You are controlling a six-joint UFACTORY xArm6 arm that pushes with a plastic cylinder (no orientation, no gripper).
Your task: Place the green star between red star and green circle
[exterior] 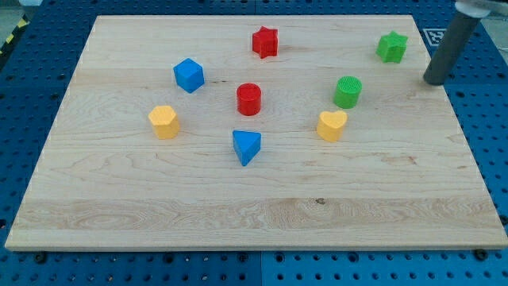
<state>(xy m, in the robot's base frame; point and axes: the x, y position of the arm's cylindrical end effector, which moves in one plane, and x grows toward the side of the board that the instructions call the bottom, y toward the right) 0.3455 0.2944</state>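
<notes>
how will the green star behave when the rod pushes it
The green star sits flat and squat, so it likely slides rather than tips. Its points may make it spin if my tip, at its lower right, hits off-centre.

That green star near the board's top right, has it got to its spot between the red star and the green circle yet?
Not yet. The green star sits by the view's top right, off to the right of the gap between the red star and green circle. Nothing looks done. In hand: my tip stands just right of it and slightly lower, apart from it. Left: pushing the star leftward into that gap.
</notes>
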